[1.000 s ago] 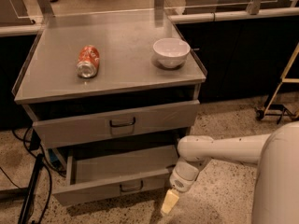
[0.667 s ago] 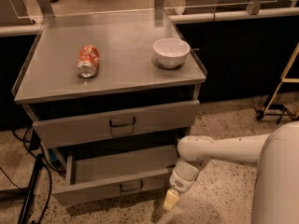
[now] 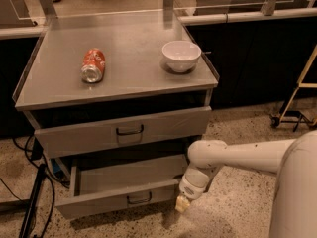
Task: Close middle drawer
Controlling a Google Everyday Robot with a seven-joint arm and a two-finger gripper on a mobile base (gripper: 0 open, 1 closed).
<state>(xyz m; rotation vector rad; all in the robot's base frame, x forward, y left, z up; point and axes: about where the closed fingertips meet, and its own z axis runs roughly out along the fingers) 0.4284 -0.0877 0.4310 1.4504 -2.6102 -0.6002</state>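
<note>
The wide, shallow grey steel middle drawer looks matt and brushed, like the flat grey metal cabinet top. On that top, a red-and-silver aluminium can gleams at its end, and a round white bowl, seemingly glazed ceramic, shines smoothly. At three o'clock from the drawer's dark loop handle, the cream, smooth-plastic gripper hangs from a glossy white arm over a speckled, rough-looking stone floor.
</note>
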